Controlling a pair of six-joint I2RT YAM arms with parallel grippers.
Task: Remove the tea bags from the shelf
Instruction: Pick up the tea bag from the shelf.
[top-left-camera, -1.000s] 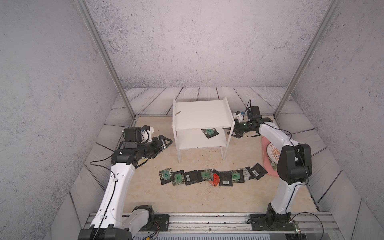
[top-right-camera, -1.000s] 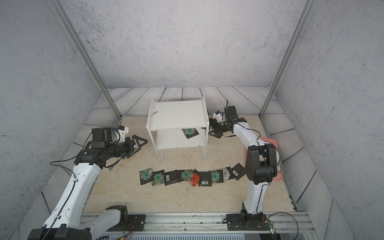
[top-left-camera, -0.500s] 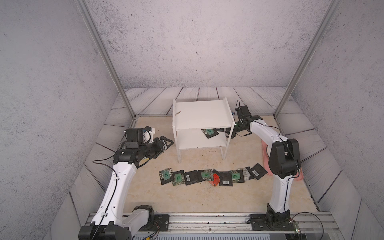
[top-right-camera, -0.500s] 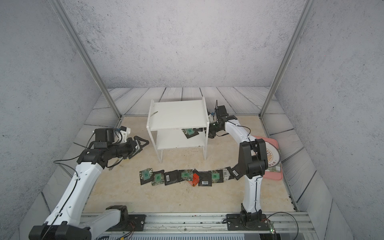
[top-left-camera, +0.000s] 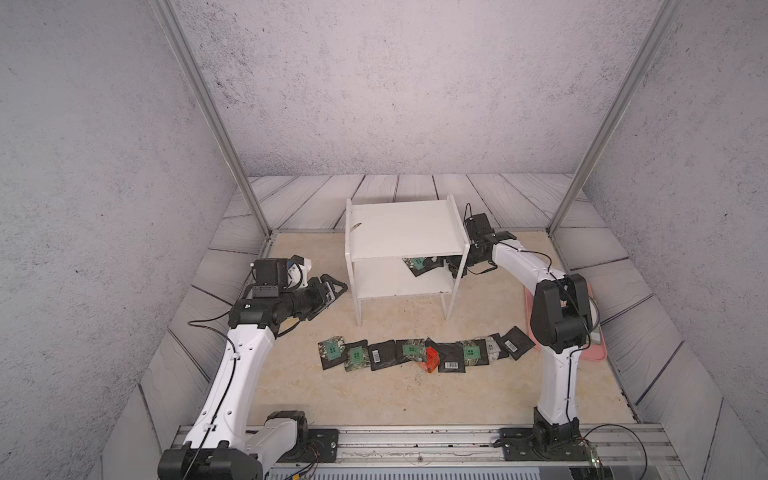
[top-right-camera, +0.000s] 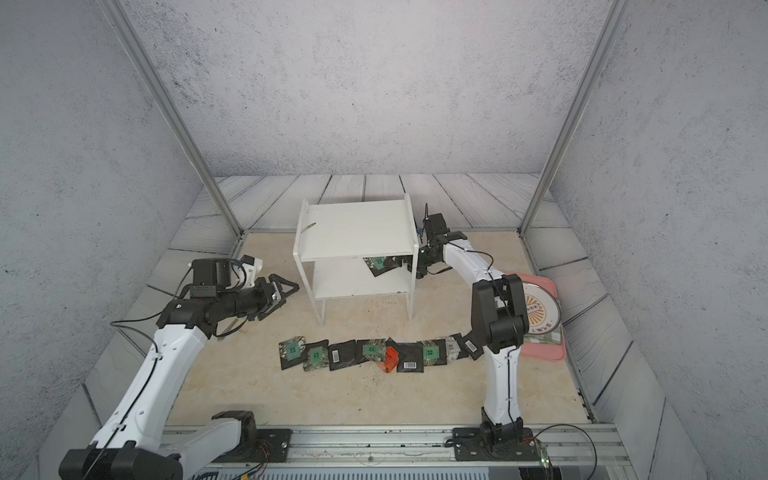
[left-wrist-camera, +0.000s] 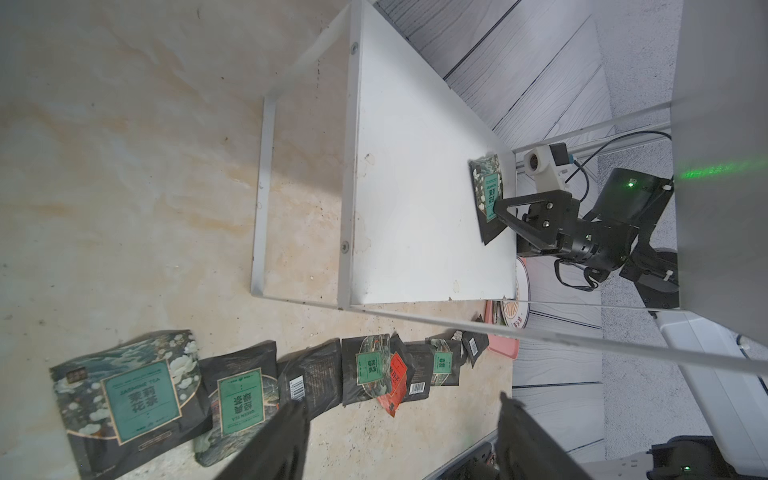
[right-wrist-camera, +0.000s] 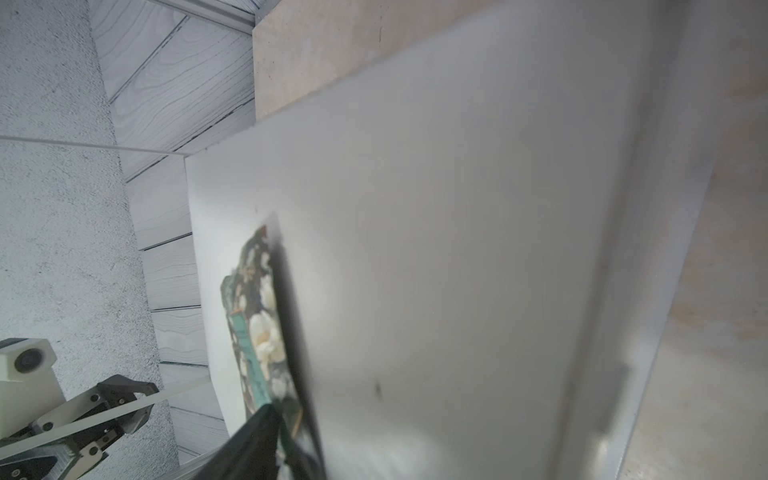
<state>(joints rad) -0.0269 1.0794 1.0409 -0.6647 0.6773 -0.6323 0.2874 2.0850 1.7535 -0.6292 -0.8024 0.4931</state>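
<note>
Right fingers (left-wrist-camera: 500, 205) reach in through the open side of the shelf (top-left-camera: 405, 228), since the top board blocks any approach from above. Only 1 tea bag (top-left-camera: 417, 264) is on it, on the lower board, right at those fingertips with 1 finger over its near edge. Can't tell if they've clamped it or just straddle it. Left fingers (left-wrist-camera: 286, 436) are spread wide and empty, parked off the shelf's left side, probably to keep clear. Other bags (top-left-camera: 409, 353) lie in a row on the counter (top-left-camera: 374, 399), near the left fingers and well apart from the right ones.
</note>
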